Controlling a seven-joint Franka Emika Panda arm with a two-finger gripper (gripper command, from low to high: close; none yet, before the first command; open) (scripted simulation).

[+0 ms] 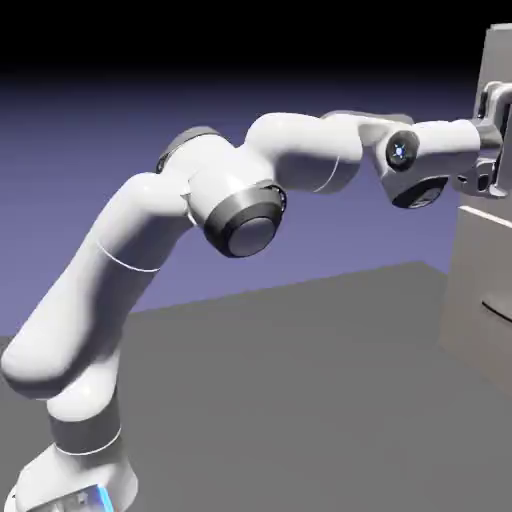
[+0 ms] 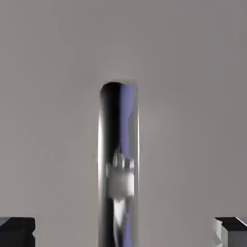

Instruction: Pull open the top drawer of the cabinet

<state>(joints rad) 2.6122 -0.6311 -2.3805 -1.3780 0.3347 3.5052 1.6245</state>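
Blue-violet backdrop, bar between the fingers

The cabinet stands at the exterior view's right, its top drawer before the gripper. Jaws spread, gripping nothing; best to center on the bar, close firmly, then draw straight back.

One arm; one shiny bar handle – up close; two finger tips; one cabinet.

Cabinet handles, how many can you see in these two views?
2. One shiny bar lies between the open pincer's fingertips in the hand view; one dark bar is on the lower panel, exterior view's right edge. Others may be hidden.
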